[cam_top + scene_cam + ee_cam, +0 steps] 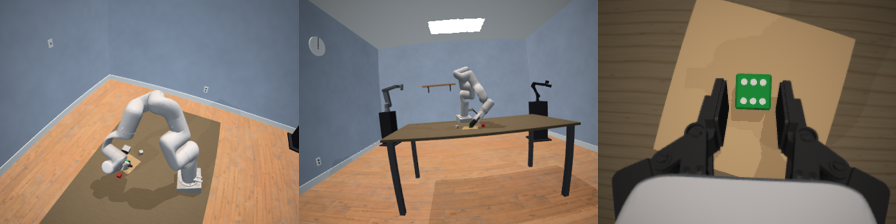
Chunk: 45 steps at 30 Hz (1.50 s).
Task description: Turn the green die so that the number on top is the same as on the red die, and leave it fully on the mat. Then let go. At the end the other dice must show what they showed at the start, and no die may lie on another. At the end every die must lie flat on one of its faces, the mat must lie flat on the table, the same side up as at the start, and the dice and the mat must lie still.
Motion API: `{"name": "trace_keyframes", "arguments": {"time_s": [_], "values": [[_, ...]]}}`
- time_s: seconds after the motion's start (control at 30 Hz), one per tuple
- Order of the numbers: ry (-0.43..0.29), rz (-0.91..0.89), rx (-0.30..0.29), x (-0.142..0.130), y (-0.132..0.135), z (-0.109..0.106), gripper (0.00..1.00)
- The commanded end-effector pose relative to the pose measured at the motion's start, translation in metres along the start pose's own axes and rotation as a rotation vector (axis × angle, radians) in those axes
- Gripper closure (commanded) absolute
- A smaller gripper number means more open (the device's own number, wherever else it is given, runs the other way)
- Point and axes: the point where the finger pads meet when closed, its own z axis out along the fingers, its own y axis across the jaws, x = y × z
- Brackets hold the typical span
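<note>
Hand (753, 107) stood partly open, holding nothing, fingers flanking the green die (753, 92) left and right with a gap on each side. Die lay flat on the mat (698, 60), six up, directly between the fingertips.
</note>
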Motion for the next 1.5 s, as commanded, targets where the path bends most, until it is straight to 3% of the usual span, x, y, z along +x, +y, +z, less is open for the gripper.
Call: {"name": "trace_keyframes", "arguments": {"time_s": [0.0,0.47,0.5,1.47], "values": [[0.0,0.001,0.002,0.0002,-0.001,-0.0008,0.58],[0.0,0.001,0.002,0.0002,-0.001,-0.0008,0.58],[0.0,0.001,0.002,0.0002,-0.001,-0.0008,0.79],[0.0,0.001,0.002,0.0002,-0.001,-0.0008,0.79]]}}
